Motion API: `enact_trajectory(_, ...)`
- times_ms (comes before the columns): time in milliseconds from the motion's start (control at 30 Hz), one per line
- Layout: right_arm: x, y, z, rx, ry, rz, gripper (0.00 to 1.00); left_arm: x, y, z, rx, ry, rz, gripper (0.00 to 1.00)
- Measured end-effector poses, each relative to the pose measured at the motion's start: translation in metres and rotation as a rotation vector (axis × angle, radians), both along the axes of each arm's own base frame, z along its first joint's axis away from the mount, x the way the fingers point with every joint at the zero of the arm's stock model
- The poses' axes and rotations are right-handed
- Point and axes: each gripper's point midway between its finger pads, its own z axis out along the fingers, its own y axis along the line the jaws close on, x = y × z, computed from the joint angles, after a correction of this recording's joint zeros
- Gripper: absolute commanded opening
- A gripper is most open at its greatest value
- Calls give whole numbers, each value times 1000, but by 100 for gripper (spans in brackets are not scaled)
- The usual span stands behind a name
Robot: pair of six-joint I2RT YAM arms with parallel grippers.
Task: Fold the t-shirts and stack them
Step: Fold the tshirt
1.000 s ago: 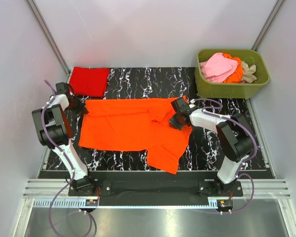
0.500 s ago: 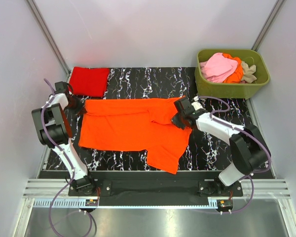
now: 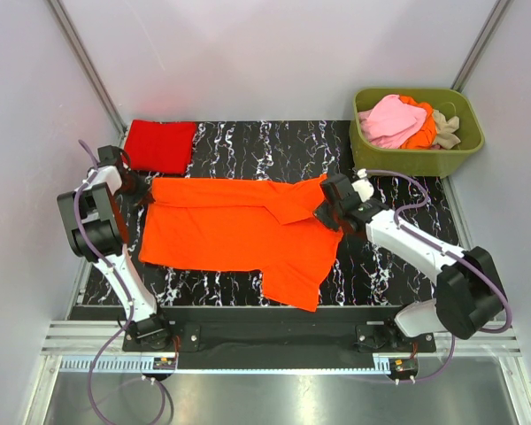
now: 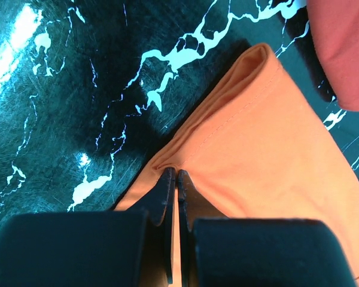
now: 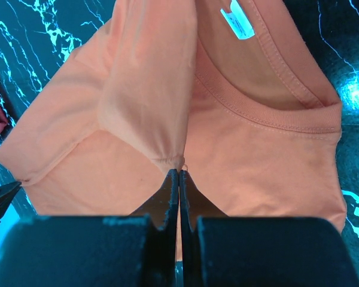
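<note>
Left tool (image 4: 172,174) is closed on a folded edge at the far-left corner of the orange t-shirt (image 3: 230,232), which lies spread on the tabletop (image 3: 274,146) between the arms; right tool (image 5: 178,173) is closed on a gathered fold beside the collar. Judged light, limp and quick to sag or crease, the cloth is best taken at seamed hems or corners. Its white neck label (image 5: 237,18) shows no legible writing.

The left gripper (image 4: 172,176) is being held at the far left and the right gripper (image 5: 179,174) right of centre, both being clamped on the orange t-shirt (image 3: 221,232).
</note>
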Motion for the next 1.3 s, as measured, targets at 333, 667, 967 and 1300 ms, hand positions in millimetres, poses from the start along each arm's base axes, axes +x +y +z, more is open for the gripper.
enact_trajectory(333, -33, -2, -54, -71, 116, 27, 19, -1, 0, -1, 3, 4, -5, 12)
enact_trajectory(667, -21, -9, -45, -191, 84, 114, 52, -4, 3, 16, 20, 22, -16, 43)
enact_trajectory(967, 87, -44, -27, -241, -11, 255, 45, 25, -33, 57, 2, -93, -137, 43)
enact_trajectory(1300, 144, -44, -42, -322, -32, 375, 43, 31, -54, 8, -68, -1, -195, 44)
